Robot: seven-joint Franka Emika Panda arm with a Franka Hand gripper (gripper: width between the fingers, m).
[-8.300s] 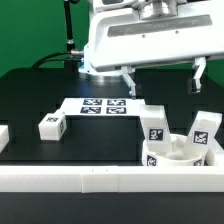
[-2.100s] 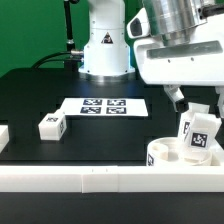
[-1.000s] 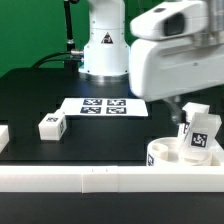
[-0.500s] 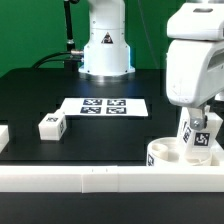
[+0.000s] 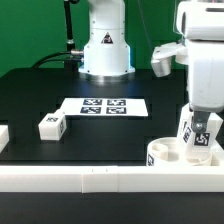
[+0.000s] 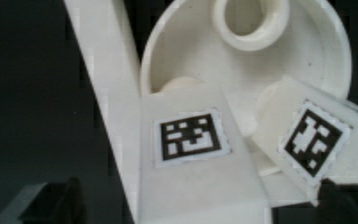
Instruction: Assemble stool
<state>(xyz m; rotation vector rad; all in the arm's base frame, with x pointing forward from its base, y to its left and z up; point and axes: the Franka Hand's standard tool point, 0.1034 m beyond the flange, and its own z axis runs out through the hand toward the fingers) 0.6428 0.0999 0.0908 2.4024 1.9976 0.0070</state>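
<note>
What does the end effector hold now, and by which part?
Nothing: the end effector stands over a small white tagged block leg, but no closed grip shows.

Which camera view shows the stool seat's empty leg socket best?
The wrist view: the seat fills much of the picture, its empty leg socket plainly visible. The exterior view shows only part of the seat's open top behind the front rail.
</note>
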